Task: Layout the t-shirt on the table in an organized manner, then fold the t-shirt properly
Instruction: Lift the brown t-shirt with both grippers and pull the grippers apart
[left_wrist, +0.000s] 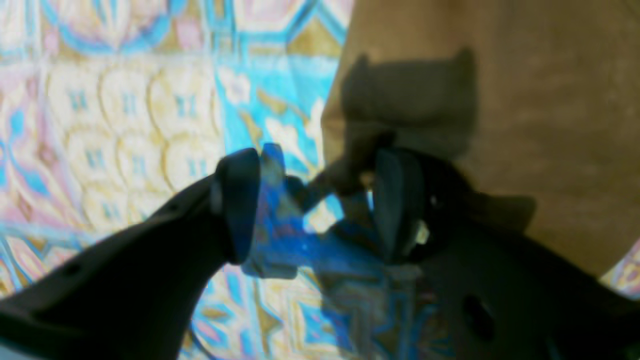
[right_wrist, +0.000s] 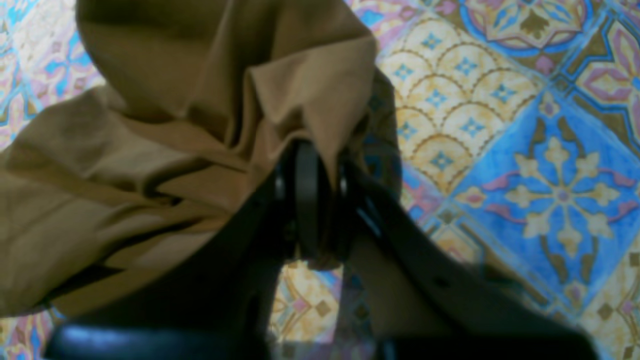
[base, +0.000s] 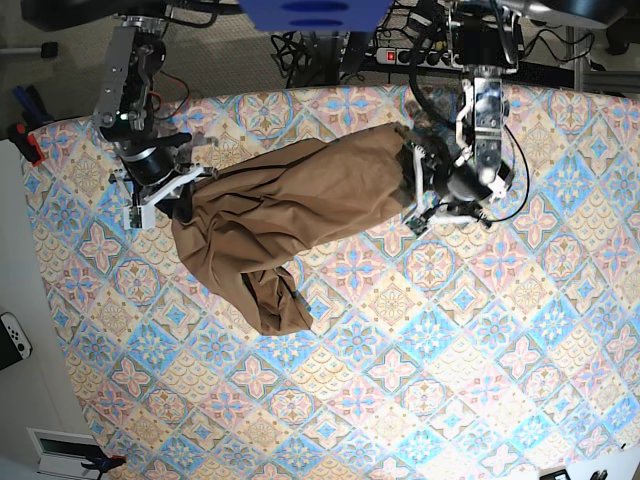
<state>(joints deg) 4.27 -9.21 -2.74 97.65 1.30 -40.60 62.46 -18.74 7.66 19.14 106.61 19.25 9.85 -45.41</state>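
Note:
The tan-brown t-shirt (base: 300, 200) lies bunched across the far half of the table (base: 420, 380), with one crumpled end trailing toward the middle. At the shirt's left end my right gripper (base: 185, 195) is shut on a fold of the t-shirt (right_wrist: 165, 150). The cloth rises in a peak out of the closed right gripper (right_wrist: 317, 200). My left gripper (base: 414, 188) is at the shirt's right edge. In the left wrist view the left gripper (left_wrist: 320, 205) stands open just above the patterned cover. The t-shirt's edge (left_wrist: 500, 100) lies past its right finger (left_wrist: 400, 200), and a small tip of cloth pokes into the gap.
Cables and a power strip (base: 420, 55) run behind the table's far edge. A white controller (base: 12, 335) lies on the surface left of the table, and a red-handled tool (base: 25, 140) sits by the far left corner.

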